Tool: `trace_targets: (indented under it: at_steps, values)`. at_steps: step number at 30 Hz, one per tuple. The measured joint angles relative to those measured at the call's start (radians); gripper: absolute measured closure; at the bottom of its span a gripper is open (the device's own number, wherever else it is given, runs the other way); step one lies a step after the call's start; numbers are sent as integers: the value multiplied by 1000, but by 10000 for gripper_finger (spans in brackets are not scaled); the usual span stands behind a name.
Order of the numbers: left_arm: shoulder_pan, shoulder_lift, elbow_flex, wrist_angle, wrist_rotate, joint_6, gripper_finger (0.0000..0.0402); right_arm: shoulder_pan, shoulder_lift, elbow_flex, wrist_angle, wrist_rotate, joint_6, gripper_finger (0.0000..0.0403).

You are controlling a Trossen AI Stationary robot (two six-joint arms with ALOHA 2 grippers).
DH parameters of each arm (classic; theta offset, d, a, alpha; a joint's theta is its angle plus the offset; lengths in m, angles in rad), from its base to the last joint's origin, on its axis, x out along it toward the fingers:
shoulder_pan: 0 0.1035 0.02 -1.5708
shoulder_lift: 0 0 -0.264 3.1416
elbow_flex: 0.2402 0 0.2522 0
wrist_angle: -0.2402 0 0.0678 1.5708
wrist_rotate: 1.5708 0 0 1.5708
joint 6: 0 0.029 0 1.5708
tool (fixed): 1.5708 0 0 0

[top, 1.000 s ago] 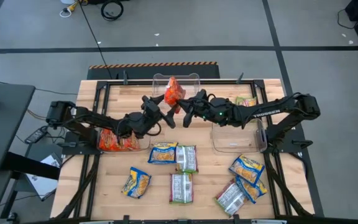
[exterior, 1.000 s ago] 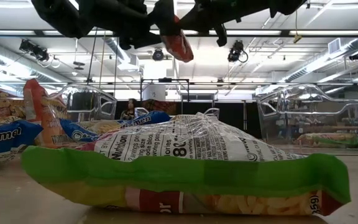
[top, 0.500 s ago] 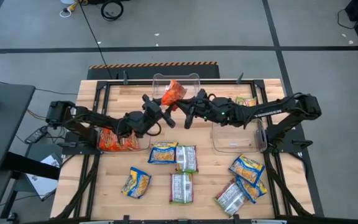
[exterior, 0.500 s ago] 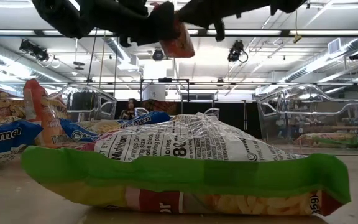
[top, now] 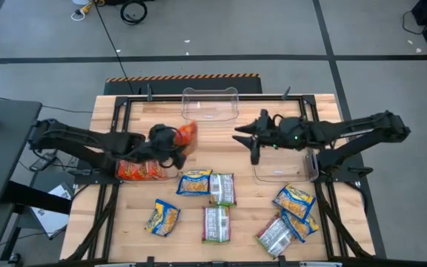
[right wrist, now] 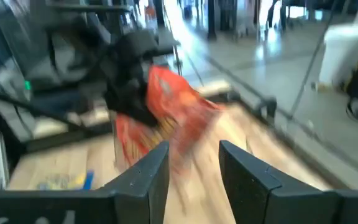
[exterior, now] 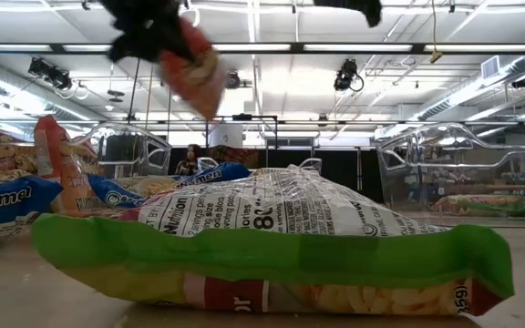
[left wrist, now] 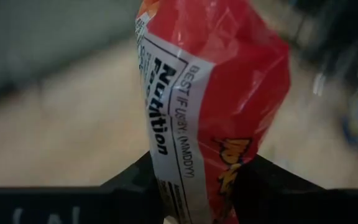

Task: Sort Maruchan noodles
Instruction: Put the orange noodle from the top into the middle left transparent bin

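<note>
My left gripper is shut on an orange-red Maruchan noodle packet, which is lifted over the table left of centre. The low view shows the packet high up. My right gripper is open with nothing between its fingers, in the air right of centre over the right bin's far end. Its wrist view shows the gap and the left arm with the packet beyond. More packets lie flat on the near half, among them a blue-and-yellow one and a silver-green one. My left gripper pinches one end of the orange-red packet between its two fingers. The fingers come from the table's left, slanting down. The packet sticks out past the fingertips, tilted and lifted clear of the table and the bins.
A clear bin with orange-red packets stands at the left, below my left arm. Another clear bin stands at the far middle. A third stands at the right, with a packet at its far end. Loose packets cover the near right.
The packet was held up near the far middle bin with both grippers at it. My left gripper shut on it and my right gripper opened. My left gripper then carried it toward the table's left and near side. My right gripper drew back toward the right edge.
</note>
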Motion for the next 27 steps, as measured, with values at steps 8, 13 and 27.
trace_targets:
  at_steps: [8, 13, 27]
  values:
    - [3, 0, 201, -636, 328, -427, 260, 147, -12, -88, -73, 172, 113, 261]
    - [64, 2, 171, -664, 434, -489, 260, 249, -12, -224, 69, 197, 208, 261]
    - [289, 5, -103, -427, 641, -406, 256, 501, 148, -177, 98, 124, 301, 269]
